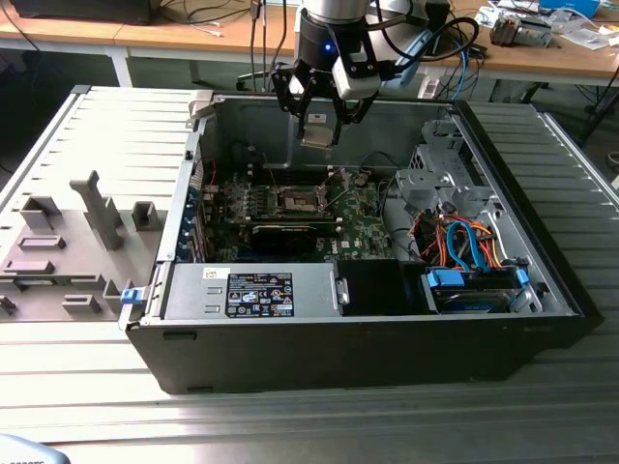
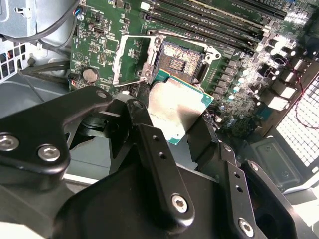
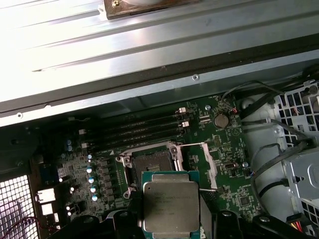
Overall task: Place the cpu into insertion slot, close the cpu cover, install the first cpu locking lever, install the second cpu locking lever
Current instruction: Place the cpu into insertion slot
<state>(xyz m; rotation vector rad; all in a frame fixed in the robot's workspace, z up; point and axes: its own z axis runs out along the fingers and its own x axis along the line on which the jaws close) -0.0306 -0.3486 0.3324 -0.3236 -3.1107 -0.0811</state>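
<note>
While the tool (image 1: 318, 124) hangs over the open computer case (image 1: 387, 348), its fingers (image 2: 149, 134) are pressed against two opposite edges of the cpu (image 2: 175, 112), pinching it flat with the silvery top facing up. The chip is in the air above the green circuit board (image 2: 99, 45), well above the insertion slot (image 3: 152, 162) and not yet in it. The slot's dark centre lies bare. The cpu cover (image 2: 118, 59) is swung open beside the slot. The chip looks light, thin and stiff, and its metal lid is probably slippery. Its underside and the socket contacts are likely delicate, so gripping it by the edges, as now, seems the safe hold.
</note>
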